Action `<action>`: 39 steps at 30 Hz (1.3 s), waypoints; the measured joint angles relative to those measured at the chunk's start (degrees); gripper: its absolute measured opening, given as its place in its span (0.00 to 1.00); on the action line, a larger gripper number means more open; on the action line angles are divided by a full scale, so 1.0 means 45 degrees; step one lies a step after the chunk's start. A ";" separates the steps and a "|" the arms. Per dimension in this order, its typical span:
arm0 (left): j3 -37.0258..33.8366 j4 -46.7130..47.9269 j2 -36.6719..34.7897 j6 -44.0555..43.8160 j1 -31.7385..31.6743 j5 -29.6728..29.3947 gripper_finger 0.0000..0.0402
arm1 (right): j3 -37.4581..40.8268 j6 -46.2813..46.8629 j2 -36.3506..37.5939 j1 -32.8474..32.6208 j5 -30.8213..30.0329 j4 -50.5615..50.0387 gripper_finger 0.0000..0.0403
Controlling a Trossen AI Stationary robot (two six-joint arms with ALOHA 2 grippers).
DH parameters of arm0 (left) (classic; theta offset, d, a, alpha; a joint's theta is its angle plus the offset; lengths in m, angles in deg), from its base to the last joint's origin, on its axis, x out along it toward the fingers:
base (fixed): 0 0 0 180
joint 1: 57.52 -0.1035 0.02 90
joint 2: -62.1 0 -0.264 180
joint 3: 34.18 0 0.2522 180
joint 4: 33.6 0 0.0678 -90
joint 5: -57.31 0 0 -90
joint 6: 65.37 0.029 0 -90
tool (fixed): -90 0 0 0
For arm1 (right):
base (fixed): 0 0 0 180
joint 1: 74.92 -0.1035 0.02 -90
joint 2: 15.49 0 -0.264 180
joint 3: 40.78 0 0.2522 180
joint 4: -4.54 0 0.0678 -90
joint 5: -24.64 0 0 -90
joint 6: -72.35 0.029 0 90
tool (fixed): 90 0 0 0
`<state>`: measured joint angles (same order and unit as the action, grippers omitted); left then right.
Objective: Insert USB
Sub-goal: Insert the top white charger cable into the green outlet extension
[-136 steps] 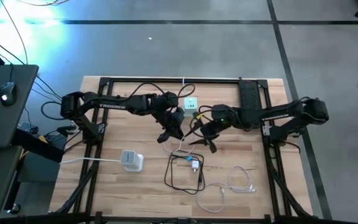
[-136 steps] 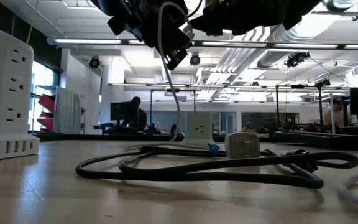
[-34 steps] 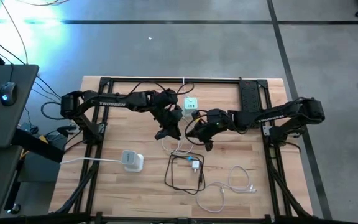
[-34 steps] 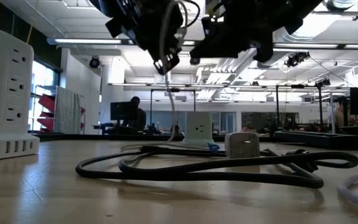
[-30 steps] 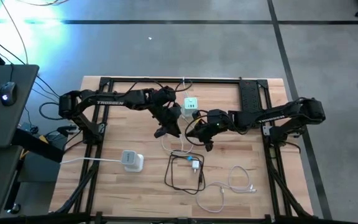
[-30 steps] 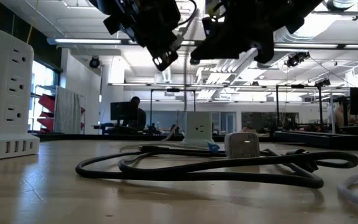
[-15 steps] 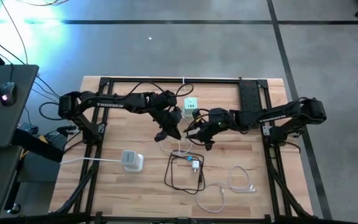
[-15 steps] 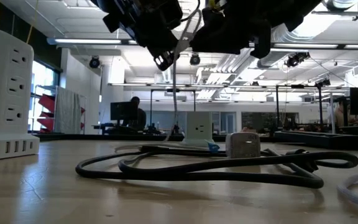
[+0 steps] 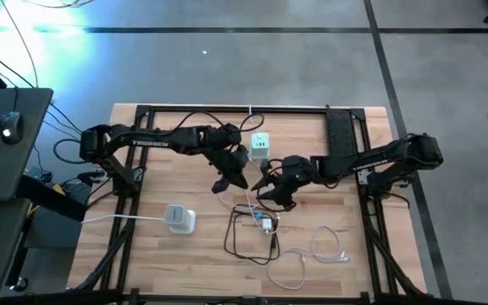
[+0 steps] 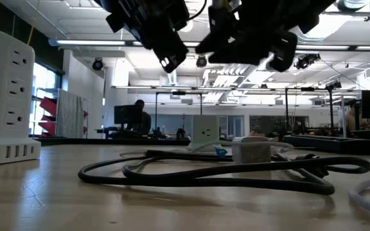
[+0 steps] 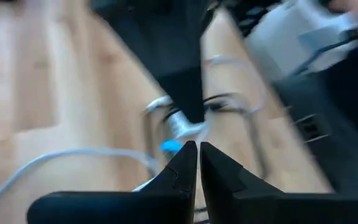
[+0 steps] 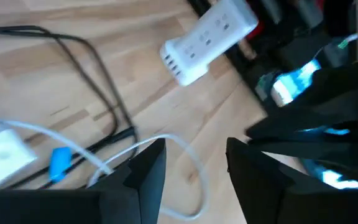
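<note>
Right gripper (image 9: pixel 265 188), fingers apart, empty above white cable (image 12: pixel 166 142); left gripper (image 11: pixel 197 163) pinched together, empty; risk: descent snags black cord (image 9: pixel 242 246)

Off-task stuff: a black cable loop (image 9: pixel 248 241) lies on the wooden table (image 9: pixel 142 263), just front of the right gripper (image 9: pixel 265 193). A loose white cable (image 9: pixel 320 250) curls a bit farther out from it. A white tower power strip (image 9: pixel 179 219) stands near the left gripper (image 9: pixel 225 182), front-left of it. Well off to that gripper's left, a computer mouse (image 9: pixel 7 127) sits on a dark desk (image 9: pixel 24 169). In the low view, a person (image 10: pixel 140 115) is way back in the room.
</note>
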<state>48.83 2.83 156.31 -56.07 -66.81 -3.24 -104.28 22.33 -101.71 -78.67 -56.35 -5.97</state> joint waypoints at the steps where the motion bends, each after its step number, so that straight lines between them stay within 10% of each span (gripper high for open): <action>1: -0.0005 0.0125 0.0016 0.0150 0.0095 -0.0618 0.00 | 0.0000 0.0130 0.0000 -0.0005 0.0004 -0.0445 0.37; 14: -0.0024 -0.0908 0.0942 0.0958 0.1277 -0.2906 0.00 | -0.0005 -0.0042 -0.0335 -0.1256 0.0685 -0.4630 0.37; 32: -0.0019 -0.0127 0.0957 0.0947 0.2453 -0.4343 0.00 | -0.0009 0.3149 -0.3131 -0.3577 -0.4014 -0.3711 0.36; 39: -0.0019 -0.0018 0.0957 0.0626 0.2750 -0.5712 0.00 | -0.0005 0.5702 -0.3067 -0.3845 -0.5191 -0.3506 0.09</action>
<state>48.75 2.75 160.62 -53.26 -54.44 -28.95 -104.30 47.99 -115.51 -95.97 -79.71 -21.74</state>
